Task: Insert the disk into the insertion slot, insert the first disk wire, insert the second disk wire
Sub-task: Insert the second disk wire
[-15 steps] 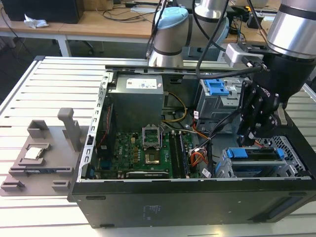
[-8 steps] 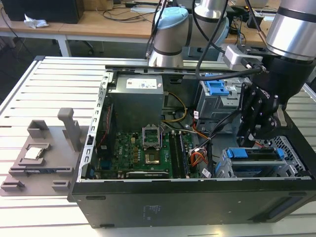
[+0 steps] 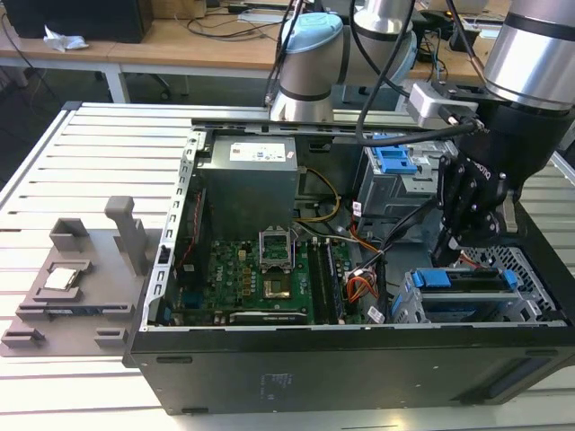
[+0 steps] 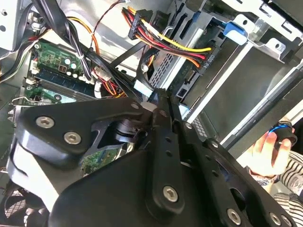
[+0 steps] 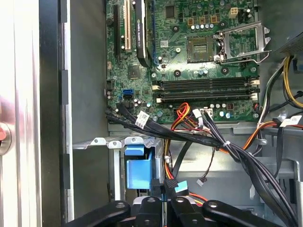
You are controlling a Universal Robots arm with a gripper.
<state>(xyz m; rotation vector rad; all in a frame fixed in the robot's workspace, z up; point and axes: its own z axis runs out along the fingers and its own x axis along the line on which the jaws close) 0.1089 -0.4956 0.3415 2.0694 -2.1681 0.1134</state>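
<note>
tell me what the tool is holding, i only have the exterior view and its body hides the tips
Observer: In the first wrist view the tool is closed on a small black connector.
Operator: is it near the disk
Observer: Yes. That view shows the connector right beside the blue end of the disk, though I cannot tell whether they touch.
Operator: anyone close to the case
Observer: The second wrist view catches a person's hand beyond the metal drive bays, holding a small dark and blue object.
</note>
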